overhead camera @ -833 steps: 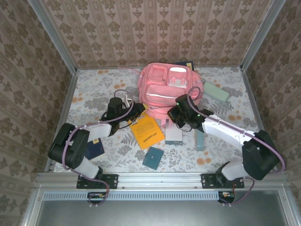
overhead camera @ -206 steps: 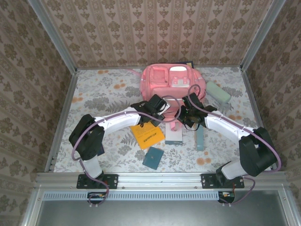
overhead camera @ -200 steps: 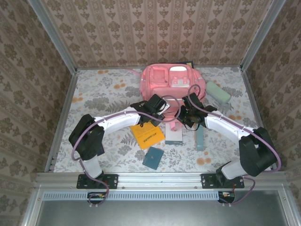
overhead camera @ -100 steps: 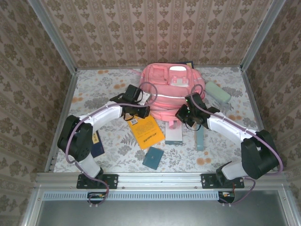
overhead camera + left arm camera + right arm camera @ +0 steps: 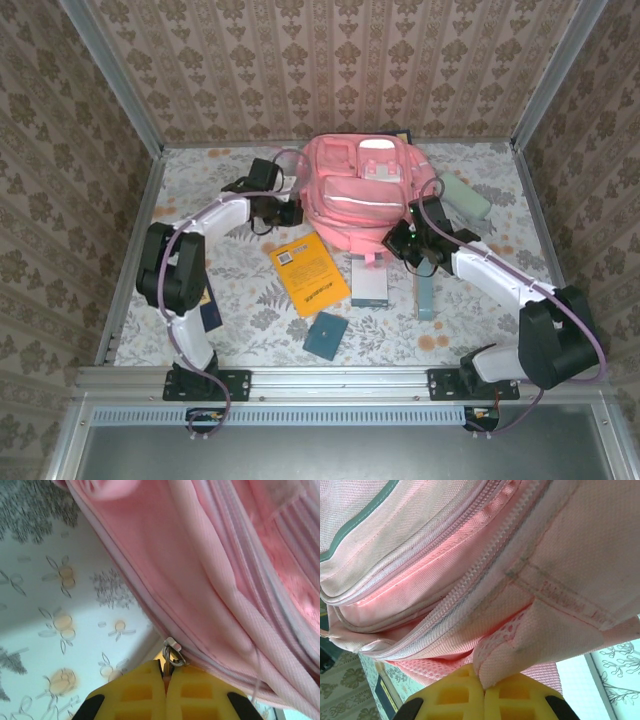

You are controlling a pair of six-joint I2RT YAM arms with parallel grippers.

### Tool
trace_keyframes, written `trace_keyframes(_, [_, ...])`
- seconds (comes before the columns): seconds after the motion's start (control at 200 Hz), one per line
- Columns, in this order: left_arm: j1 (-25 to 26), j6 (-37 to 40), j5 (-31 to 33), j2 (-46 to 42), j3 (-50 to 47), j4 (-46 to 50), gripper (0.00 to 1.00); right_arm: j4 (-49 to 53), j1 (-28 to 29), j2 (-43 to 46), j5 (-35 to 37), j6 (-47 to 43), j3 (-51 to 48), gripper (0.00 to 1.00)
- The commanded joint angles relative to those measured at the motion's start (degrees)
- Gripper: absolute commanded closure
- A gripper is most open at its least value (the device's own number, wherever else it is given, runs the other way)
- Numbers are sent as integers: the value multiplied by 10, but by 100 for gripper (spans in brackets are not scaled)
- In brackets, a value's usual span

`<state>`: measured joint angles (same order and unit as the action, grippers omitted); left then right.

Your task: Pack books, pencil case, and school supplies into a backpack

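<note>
Left wrist cam: my left gripper is pinched tight on the zipper pull at the pink backpack's L side, prob to run it open. Right gripper clamps a strap tab, anchoring the backpack. Both arms reach far fwd, 2 wrists angled inward; backpack sits far-centre on the table.

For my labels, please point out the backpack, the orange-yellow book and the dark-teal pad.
backpack (image 5: pixel 350 222): top external view, pink front panel
orange-yellow book (image 5: pixel 312 275): top external view, middle of cover
dark-teal pad (image 5: pixel 326 336): top external view, middle of top face
</note>
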<state>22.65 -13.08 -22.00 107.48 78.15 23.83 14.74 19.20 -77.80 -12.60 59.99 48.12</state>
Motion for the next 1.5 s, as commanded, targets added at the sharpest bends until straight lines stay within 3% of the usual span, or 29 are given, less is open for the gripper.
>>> trace_keyframes(0.0, [-45,-2,76,38,62,-7,100,49,-29,23,64,-32,-15,100])
trace_keyframes(0.105, [-46,-6,38,60,94,-10,100,60,-33,39,57,-57,-13,100])
trace_keyframes(0.175, [-37,-12,8,47,80,-34,100,69,-32,49,49,-71,-4,74])
trace_keyframes(0.265, [-18,-14,-19,19,50,-56,100,81,-22,60,46,-96,18,65])
trace_keyframes(0.43, [12,-21,-40,-27,-5,-82,100,108,35,46,66,-168,96,54])
trace_keyframes(0.555, [29,-14,-51,-41,-14,-73,100,103,89,-13,70,-214,165,52])
trace_keyframes(0.795, [51,-13,-60,-67,-33,-73,100,133,149,-191,68,-271,319,53])
trace_keyframes(1.07, [52,-18,-62,-70,-33,-76,100,146,161,-277,66,-293,369,53])
trace_keyframes(1.11, [51,-18,-59,-69,-32,-76,100,152,162,-283,70,-298,371,61])
trace_keyframes(1.225, [46,-16,-52,-62,-28,-72,100,158,163,-282,82,-311,365,100])
trace_keyframes(1.32, [39,-21,-41,-51,-26,-72,100,158,163,-265,88,-316,354,100])
trace_keyframes(1.495, [-18,-26,0,-3,13,-42,100,157,163,-222,85,-319,326,100])
